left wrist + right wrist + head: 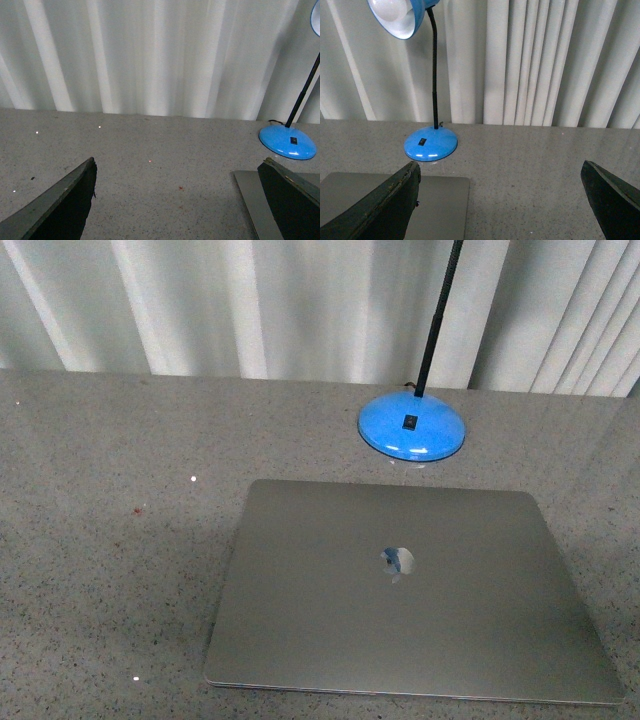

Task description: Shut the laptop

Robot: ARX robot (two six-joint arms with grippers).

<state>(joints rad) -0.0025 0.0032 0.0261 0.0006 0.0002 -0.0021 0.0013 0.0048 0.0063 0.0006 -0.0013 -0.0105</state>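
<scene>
**Lid down on the grey counter**

Across the lower centre and right of the front view lies the laptop point(410, 590), shut flat, its apple logo point(398, 562) facing up; just behind it, upper right of centre, stands a blue lamp base point(411, 427) with a black stem point(440, 310) rising out of frame; pale curtains point(250, 300) close the background; nothing rests on the lid. Neither arm appears in that view. Left gripper point(175, 200) and right gripper point(500, 200) both hang released, jaws spread wide over the speckled counter point(100, 540), grasping nothing.

One laptop point(400, 590), one blue desk lamp point(411, 426) — and two hands, left point(177, 200) and right point(500, 200).
</scene>
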